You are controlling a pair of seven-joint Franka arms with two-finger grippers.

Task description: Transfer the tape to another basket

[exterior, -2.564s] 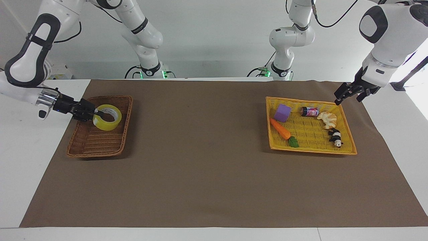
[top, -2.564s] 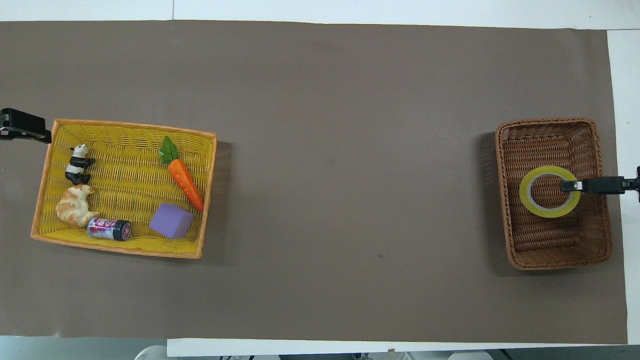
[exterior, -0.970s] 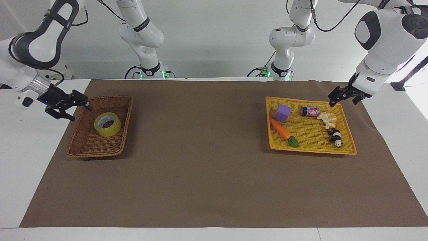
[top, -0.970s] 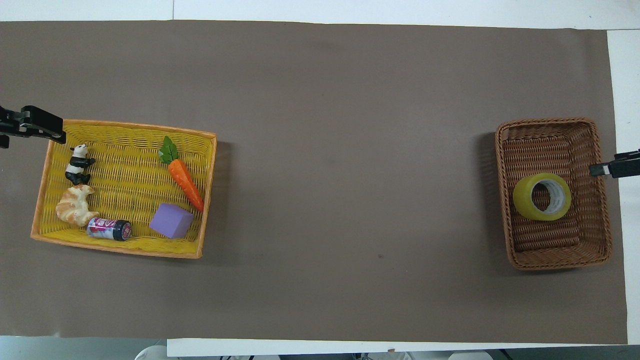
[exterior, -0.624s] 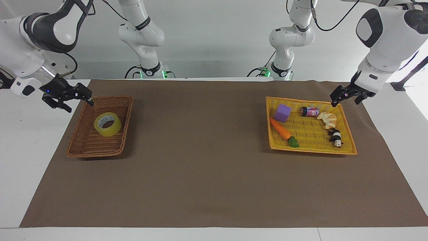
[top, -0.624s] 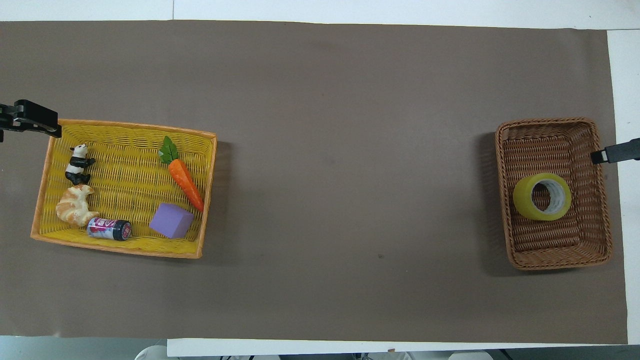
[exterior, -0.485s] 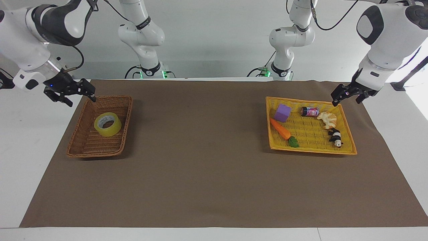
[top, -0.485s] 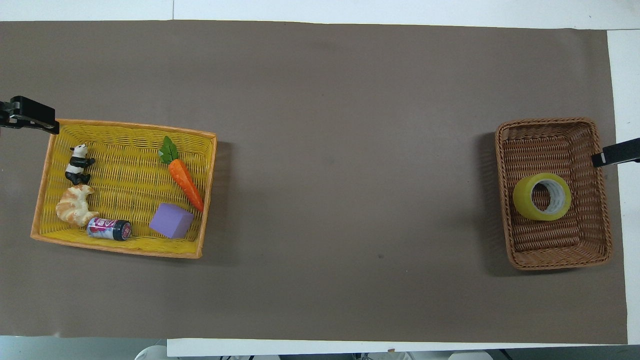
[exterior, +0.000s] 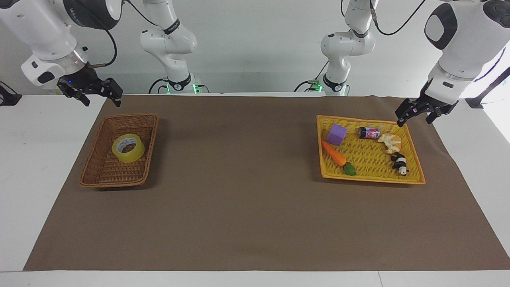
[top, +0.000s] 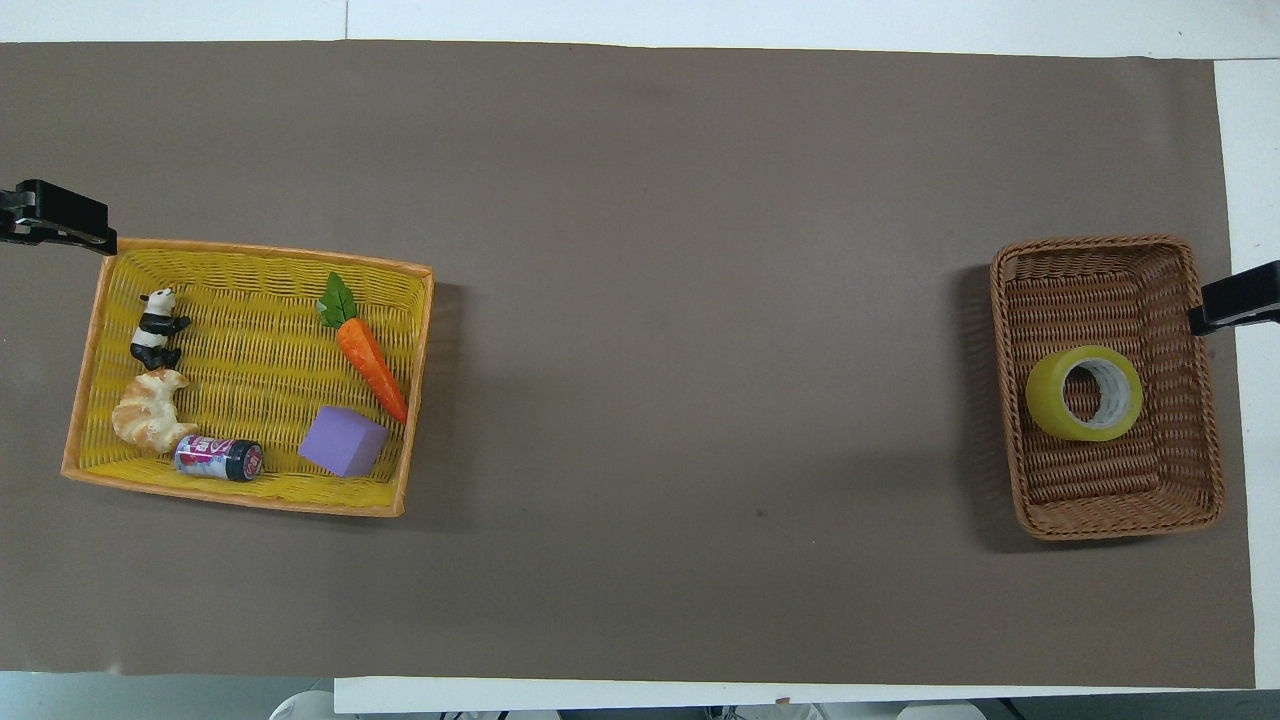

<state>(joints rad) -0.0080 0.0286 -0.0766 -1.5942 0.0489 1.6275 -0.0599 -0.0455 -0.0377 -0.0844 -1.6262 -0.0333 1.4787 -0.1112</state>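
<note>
Tape in the brown basket

The tape (exterior: 128, 148) lies in the basket (exterior: 94, 173). Only the facing view shows both hands whole: right hand (exterior: 100, 95) open, empty; left hand (exterior: 412, 115) open, empty.

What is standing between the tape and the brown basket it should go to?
Nothing visible. The tape already lies inside the brown basket. The right gripper is open, in the air above the mat near that basket's corner; the left gripper is open beside the yellow basket's corner.
</note>
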